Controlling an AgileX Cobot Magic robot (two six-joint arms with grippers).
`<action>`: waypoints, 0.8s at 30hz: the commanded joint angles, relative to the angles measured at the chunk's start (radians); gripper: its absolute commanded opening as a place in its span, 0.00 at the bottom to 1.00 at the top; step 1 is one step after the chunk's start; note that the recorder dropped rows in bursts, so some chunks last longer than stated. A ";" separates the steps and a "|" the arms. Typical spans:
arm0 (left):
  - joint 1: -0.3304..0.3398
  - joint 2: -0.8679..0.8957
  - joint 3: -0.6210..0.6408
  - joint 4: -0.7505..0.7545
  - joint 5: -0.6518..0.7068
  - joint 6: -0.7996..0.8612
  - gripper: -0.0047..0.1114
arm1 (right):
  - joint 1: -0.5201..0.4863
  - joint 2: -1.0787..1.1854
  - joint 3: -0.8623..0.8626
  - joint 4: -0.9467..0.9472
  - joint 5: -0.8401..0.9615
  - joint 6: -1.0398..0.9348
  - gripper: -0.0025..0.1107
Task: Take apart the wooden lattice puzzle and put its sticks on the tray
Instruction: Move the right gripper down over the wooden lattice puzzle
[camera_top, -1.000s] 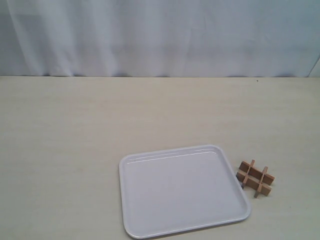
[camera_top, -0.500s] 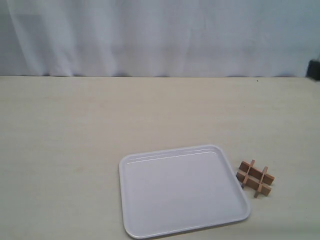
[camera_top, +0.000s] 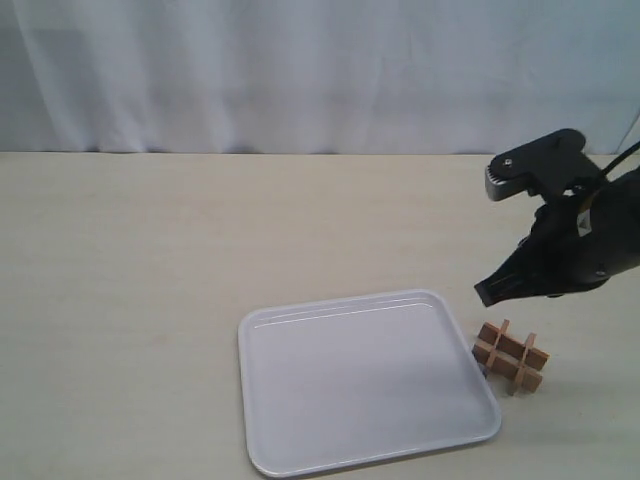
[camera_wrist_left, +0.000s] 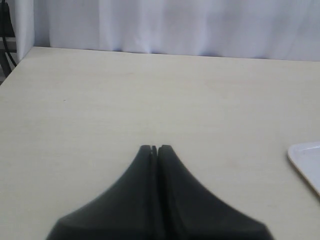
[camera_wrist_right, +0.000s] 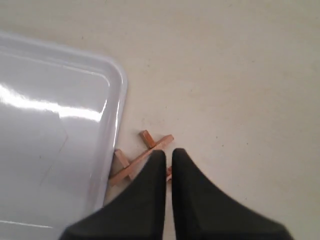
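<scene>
The wooden lattice puzzle (camera_top: 511, 356) lies assembled on the table just right of the white tray (camera_top: 360, 390), close to its right rim. In the exterior view my right gripper (camera_top: 490, 293) hangs a little above and behind the puzzle, pointing down to the left. The right wrist view shows the right gripper (camera_wrist_right: 168, 152) with a narrow gap between its jaws and nothing in it, over the puzzle (camera_wrist_right: 135, 163) beside the tray (camera_wrist_right: 50, 150). My left gripper (camera_wrist_left: 155, 147) is shut and empty over bare table, outside the exterior view.
The light wooden table (camera_top: 200, 230) stretches wide to the left and behind the tray. A white curtain (camera_top: 320, 70) closes off the back. One corner of the tray (camera_wrist_left: 305, 157) shows in the left wrist view.
My right arm has come into the exterior view from the right and now hangs above the puzzle. Puzzle and tray have not moved.
</scene>
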 joint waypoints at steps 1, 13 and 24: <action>0.001 -0.001 0.002 0.009 -0.004 0.001 0.04 | 0.008 0.051 -0.009 -0.003 0.041 -0.009 0.06; 0.001 -0.001 0.002 0.014 -0.004 0.001 0.04 | -0.073 0.144 -0.009 -0.004 0.061 0.095 0.29; 0.001 -0.001 0.002 0.014 -0.004 0.001 0.04 | -0.071 0.142 0.066 0.299 0.111 -0.010 0.29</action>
